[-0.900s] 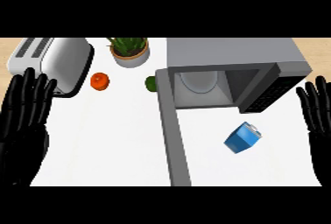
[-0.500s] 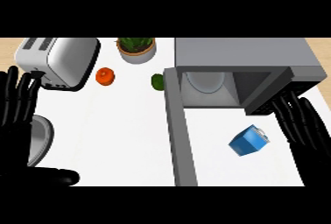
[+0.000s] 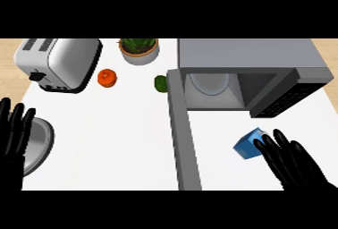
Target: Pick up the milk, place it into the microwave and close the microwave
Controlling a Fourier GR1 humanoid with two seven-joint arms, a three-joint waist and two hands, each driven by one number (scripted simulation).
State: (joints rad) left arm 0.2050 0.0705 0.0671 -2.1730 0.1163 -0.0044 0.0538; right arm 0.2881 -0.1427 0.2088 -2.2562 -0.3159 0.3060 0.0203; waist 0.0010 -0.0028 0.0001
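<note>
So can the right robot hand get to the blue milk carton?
Probably yes. The right robot hand is open, its fingertips right beside the blue milk carton, and nothing lies between them on the white counter.

Nothing I can read anywhere in front of me. The milk (image 3: 249, 145) carton by my right hand (image 3: 293, 163) shows plain blue sides and a pale top, no brand, no lettering. The microwave (image 3: 251, 67) has a dark panel with rows of small specks, too fine for me to make out as digits or words. The toaster (image 3: 58, 62) is bare metal with a black lever, no logo. No labels on the counter (image 3: 112, 134), no signs, no numbers.
</note>
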